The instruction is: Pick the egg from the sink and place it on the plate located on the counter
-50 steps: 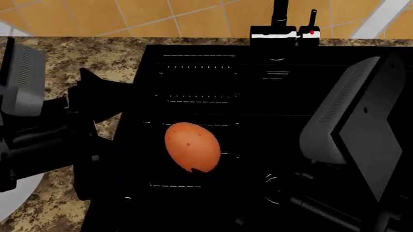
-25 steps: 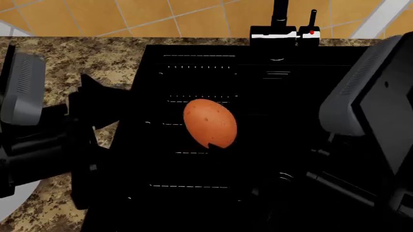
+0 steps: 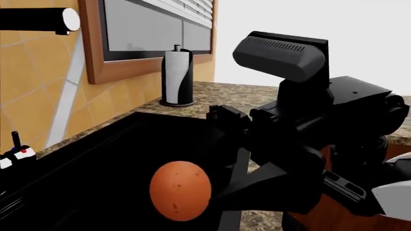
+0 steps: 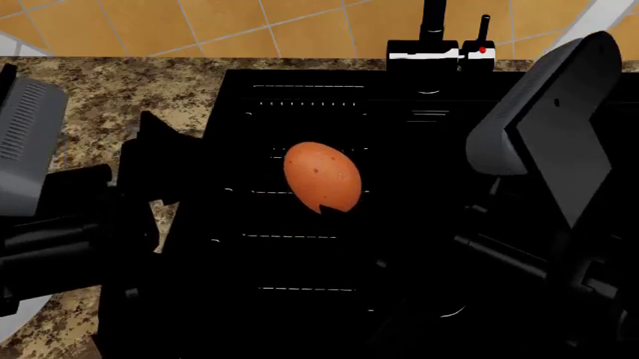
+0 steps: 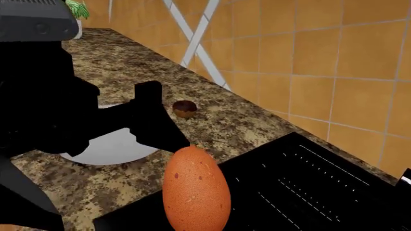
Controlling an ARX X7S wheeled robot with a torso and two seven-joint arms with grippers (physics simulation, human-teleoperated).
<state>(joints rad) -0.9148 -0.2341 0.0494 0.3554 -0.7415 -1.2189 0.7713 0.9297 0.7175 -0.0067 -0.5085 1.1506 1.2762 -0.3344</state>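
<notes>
orange-brown egg [image 4: 322,177] clamped in right gripper [image 4: 334,209] above black sink [image 4: 299,105], left gripper's grip unclear

Black arms [image 4: 70,239], ribbed grey housings [image 4: 25,142]

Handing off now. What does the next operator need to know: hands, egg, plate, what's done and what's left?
Right hand: closed on the egg, which is held up over the sink.
Left hand: holds nothing, beside the sink; whether open or closed is unclear.
Plate: bare, on the counter on the left side.
Done: egg picked up.
Left: carry it left and set it on the plate.
</notes>
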